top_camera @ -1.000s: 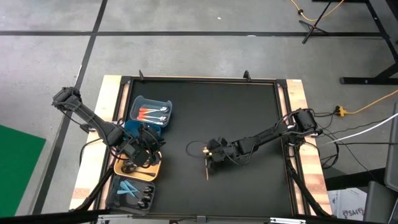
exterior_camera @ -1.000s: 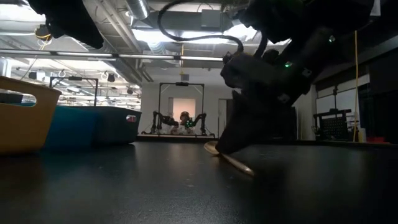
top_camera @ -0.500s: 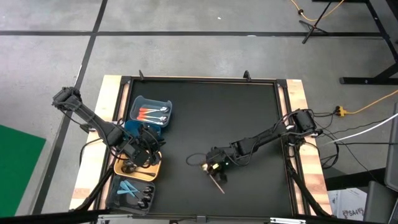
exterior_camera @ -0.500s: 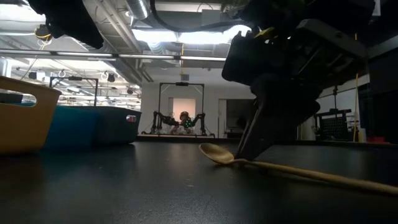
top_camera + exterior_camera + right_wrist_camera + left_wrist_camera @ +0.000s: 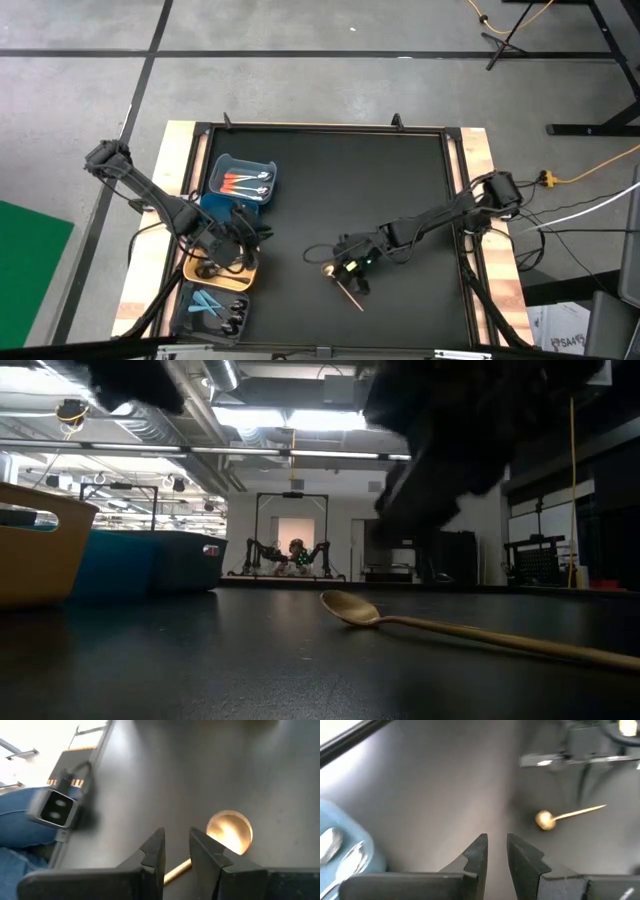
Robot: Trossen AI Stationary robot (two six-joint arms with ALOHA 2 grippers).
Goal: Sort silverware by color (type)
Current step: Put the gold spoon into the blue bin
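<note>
A gold spoon (image 5: 345, 288) lies flat on the black table, bowl (image 5: 350, 607) toward the left arm and handle slanting to the near right. My right gripper (image 5: 338, 266) hangs slightly open just above the bowl and is raised off the table in the low view (image 5: 400, 510). In its wrist view, the bowl (image 5: 229, 831) shows beside the fingertips (image 5: 175, 845). My left gripper (image 5: 255, 238) is slightly open over the yellow bin (image 5: 222, 268) and faces the spoon (image 5: 545, 819). Orange-handled pieces lie in the blue bin (image 5: 245, 180), and light blue and black pieces in the grey bin (image 5: 210, 308).
The four bins stand in a row along the table's left edge. The black mat (image 5: 400, 180) is bare toward the far and right sides. A raised frame rims the table. Cables trail off the right edge.
The spoon has swung about on the table: its handle pointed at the near edge and now slants to the near right, with the bowl moving toward the near edge. My right gripper stood on the table at the spoon's neck half a second ago and has since risen clear.
</note>
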